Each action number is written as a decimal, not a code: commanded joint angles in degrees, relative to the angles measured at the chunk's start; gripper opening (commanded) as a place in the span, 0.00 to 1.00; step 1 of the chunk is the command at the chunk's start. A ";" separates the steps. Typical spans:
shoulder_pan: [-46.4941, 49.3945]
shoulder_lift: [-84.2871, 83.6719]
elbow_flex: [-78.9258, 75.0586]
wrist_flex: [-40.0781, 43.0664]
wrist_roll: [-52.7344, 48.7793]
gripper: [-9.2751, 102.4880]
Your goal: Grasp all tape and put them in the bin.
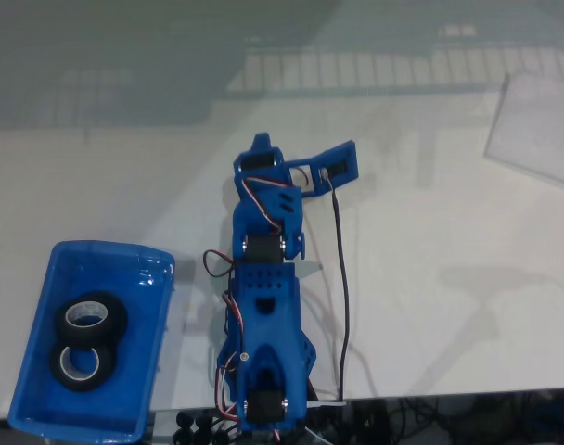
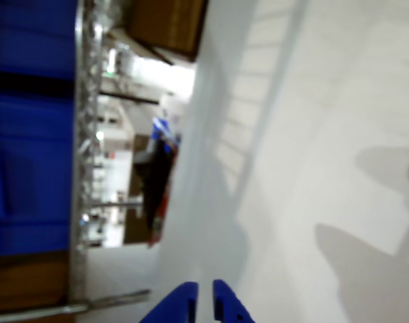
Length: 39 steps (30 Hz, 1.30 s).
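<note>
Both tape rolls (image 1: pixel 85 341) already sit in the bin (image 1: pixel 43 422), near-left of the arm. Tool (image 2: pixel 205 297) nearly closed, empty, over bare worktop (image 1: pixel 430 278).

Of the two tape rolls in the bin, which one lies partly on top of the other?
In the fixed view, the upper roll, farther from the bin's near end, overlaps the lower roll; its ring shows whole while the lower roll's top edge is covered.

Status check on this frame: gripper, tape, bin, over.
Gripper shut, empty, folded back over table. Two tape rolls lie in the bin, touching. Nothing in the way.
</note>
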 commanded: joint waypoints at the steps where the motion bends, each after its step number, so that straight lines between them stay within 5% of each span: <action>1: 1.14 5.01 5.27 -1.49 -1.23 0.08; 23: 1.67 13.36 15.82 13.10 -5.62 0.08; 39: 1.67 13.36 15.91 12.74 -5.10 0.08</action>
